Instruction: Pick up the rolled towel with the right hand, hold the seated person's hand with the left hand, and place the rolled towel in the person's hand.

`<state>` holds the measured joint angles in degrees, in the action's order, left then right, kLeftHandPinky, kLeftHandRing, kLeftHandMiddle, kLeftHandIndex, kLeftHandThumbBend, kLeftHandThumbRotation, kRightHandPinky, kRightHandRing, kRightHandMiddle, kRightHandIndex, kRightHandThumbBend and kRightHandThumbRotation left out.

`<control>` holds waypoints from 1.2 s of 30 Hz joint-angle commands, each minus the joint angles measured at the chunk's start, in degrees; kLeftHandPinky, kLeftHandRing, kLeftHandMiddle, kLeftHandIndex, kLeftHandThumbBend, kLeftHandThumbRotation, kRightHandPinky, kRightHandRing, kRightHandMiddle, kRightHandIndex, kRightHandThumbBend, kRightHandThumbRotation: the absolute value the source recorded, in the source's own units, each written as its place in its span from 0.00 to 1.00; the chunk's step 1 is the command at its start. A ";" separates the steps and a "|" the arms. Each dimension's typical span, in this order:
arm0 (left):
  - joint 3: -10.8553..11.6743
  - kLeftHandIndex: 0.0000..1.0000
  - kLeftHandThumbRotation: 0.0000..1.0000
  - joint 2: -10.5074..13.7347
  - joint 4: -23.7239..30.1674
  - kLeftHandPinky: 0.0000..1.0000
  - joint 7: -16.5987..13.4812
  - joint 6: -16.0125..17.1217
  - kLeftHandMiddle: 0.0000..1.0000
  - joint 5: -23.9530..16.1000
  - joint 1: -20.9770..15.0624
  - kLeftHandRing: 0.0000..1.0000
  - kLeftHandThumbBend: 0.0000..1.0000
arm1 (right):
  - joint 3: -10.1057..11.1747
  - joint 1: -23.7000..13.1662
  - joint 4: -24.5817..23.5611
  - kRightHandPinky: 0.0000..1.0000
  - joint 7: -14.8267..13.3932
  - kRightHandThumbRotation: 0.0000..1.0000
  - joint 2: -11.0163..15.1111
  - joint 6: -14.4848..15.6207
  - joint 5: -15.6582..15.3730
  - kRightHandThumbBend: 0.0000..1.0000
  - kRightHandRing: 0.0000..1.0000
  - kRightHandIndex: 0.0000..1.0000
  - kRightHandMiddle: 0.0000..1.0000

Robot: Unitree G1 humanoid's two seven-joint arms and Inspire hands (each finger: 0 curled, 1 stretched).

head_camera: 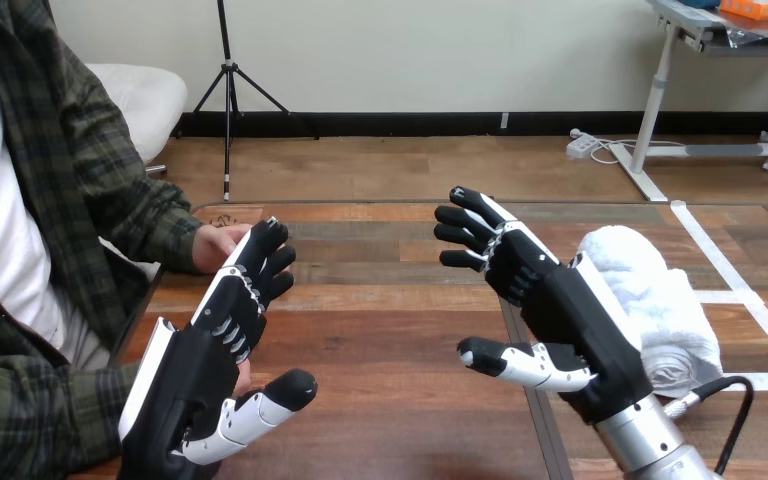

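1. Hovering over table (pixel 400 330), right hand (pixel 570 310) is open: fingers spread, thumb out, nothing in it.
2. Rolled towel (pixel 665 300) lies on table just beside right hand, on its outer side; poss. touching hand's back, can't tell.
3. Left hand (pixel 210 350) also open, fingers approx straight, tips in front of person's hand (pixel 210 248) at view's left edge of table; contact btwn them unclear.
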<state>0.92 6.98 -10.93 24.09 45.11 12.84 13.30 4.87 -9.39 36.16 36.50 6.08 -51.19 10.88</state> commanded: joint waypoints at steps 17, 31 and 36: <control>-0.40 0.94 0.59 -0.48 -0.57 0.94 0.65 2.01 0.97 0.29 -3.48 0.96 1.00 | 0.46 -3.04 -7.02 0.83 -0.84 0.47 4.07 1.38 3.45 1.00 0.88 0.92 0.89; -0.41 0.94 0.59 -0.89 -0.63 0.94 0.27 1.94 0.97 -0.17 -3.51 0.95 1.00 | 0.31 -3.29 -9.49 0.84 -0.62 0.47 6.43 3.39 4.59 1.00 0.88 0.91 0.88; -0.45 0.94 0.59 -0.98 -0.65 0.94 0.28 1.90 0.96 -0.25 -3.54 0.95 1.00 | 0.28 -3.10 -10.21 0.84 -1.11 0.46 6.91 3.69 4.19 1.00 0.88 0.91 0.88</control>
<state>0.77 6.35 -11.53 24.60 45.91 12.83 13.00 4.96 -9.40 28.96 35.87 12.34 -47.72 14.40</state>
